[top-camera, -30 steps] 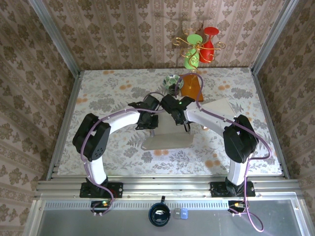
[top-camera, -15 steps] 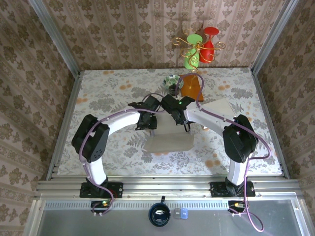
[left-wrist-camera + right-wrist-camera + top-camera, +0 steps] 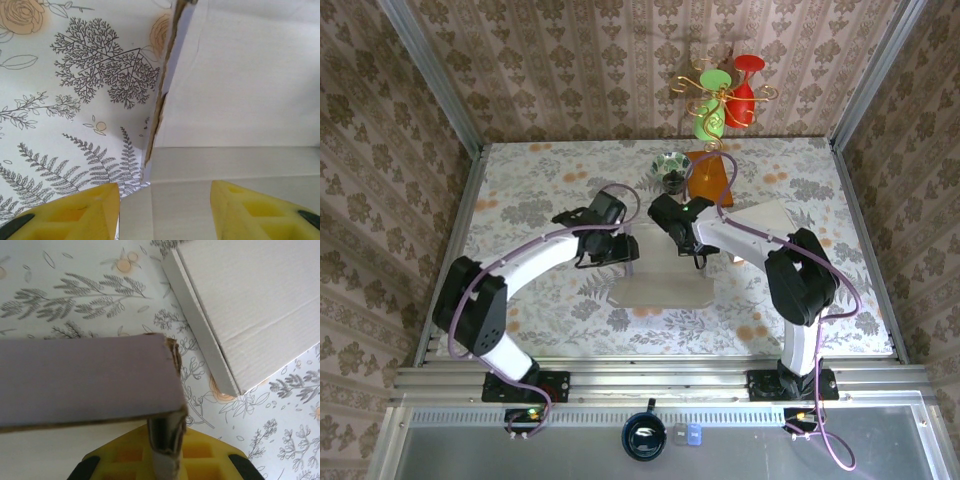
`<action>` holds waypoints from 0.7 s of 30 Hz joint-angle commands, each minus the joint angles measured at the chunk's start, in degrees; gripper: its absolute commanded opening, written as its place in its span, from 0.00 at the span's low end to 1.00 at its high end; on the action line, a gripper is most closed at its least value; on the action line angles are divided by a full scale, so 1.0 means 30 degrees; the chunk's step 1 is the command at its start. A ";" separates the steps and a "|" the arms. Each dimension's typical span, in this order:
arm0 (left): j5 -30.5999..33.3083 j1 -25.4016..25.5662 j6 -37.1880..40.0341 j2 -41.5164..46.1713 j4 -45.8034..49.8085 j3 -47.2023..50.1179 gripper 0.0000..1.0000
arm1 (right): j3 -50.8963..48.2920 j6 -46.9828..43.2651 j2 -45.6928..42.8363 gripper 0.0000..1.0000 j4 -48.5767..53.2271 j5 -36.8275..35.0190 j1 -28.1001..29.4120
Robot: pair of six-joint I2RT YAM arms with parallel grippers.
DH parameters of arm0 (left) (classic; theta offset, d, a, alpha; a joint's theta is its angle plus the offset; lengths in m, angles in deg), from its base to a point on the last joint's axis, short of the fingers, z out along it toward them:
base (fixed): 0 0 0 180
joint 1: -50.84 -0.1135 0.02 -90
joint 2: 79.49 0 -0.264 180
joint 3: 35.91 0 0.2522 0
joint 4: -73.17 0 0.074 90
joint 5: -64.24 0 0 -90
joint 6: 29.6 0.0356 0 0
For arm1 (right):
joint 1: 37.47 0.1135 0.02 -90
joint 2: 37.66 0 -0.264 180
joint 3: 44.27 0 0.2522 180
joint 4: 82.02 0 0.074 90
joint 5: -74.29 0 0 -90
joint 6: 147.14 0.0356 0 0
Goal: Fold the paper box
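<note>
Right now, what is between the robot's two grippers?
The paper box: in the top view its pale cardboard spans the gap between the left gripper and the right gripper, which pinches a flap.

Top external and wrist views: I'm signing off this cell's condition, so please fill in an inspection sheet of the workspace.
Surface: table, floral cloth, no spills seen.
Job's things: paper box lying mid-table, one flap pinched.
Clutter: second flat cardboard piece beside it; small bowl and orange-based ornament at the far edge.
Grippers: left gripper open over a box edge; right gripper shut on a box flap.
Cables: purple cables run along both arms.
Surroundings: wallpapered walls, metal frame rail in front.
</note>
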 commanded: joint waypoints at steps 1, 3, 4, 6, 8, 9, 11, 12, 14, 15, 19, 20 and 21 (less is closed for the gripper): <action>-0.0515 -0.1036 -0.0566 0.2138 0.0493 0.0317 0.51 | -0.0620 0.1841 0.0181 0.00 0.0669 0.1020 -0.0403; -0.0370 -0.1877 -0.0493 0.3172 0.1164 0.0454 0.50 | -0.1014 0.2841 0.0062 0.00 0.0693 0.1724 -0.0674; -0.0293 -0.2324 -0.0438 0.3831 0.1503 0.0567 0.50 | -0.1270 0.3523 0.0015 0.00 0.0679 0.2279 -0.0911; -0.0304 -0.3290 -0.0254 0.4828 0.2076 0.0901 0.50 | -0.1659 0.4804 -0.0005 0.00 0.0672 0.3362 -0.1291; -0.0423 -0.4481 0.0021 0.5662 0.2770 0.1241 0.49 | -0.2078 0.6283 0.0040 0.00 0.0691 0.4402 -0.1644; -0.0449 -0.4973 0.0191 0.6087 0.3147 0.1407 0.49 | -0.2249 0.7013 0.0075 0.00 0.0701 0.4965 -0.1775; -0.0497 -0.5783 0.0454 0.6783 0.3727 0.1871 0.48 | -0.2584 0.8305 0.0087 0.00 0.0635 0.5897 -0.1912; -0.0604 -0.6094 0.0537 0.7155 0.3955 0.2199 0.48 | -0.2735 0.8952 0.0089 0.00 0.0611 0.6352 -0.1976; -0.0879 -0.6481 0.0525 0.7698 0.4201 0.2877 0.47 | -0.2918 1.0242 0.0173 0.00 0.0780 0.6991 -0.1965; -0.1011 -0.6544 0.0507 0.7936 0.4268 0.3233 0.46 | -0.2963 1.0968 0.0257 0.00 0.0965 0.7402 -0.1995; -0.1908 -0.6437 -0.0239 0.8523 0.3880 0.4919 0.44 | -0.2680 1.3455 0.0940 0.00 0.2019 0.9426 -0.1951; -0.2224 -0.6363 -0.0427 0.8484 0.3656 0.5267 0.43 | -0.2635 1.4061 0.1115 0.00 0.2179 0.9867 -0.1875; -0.2552 -0.6186 -0.0582 0.8369 0.3323 0.5642 0.43 | -0.2707 1.4815 0.1174 0.00 0.2179 1.0485 -0.1781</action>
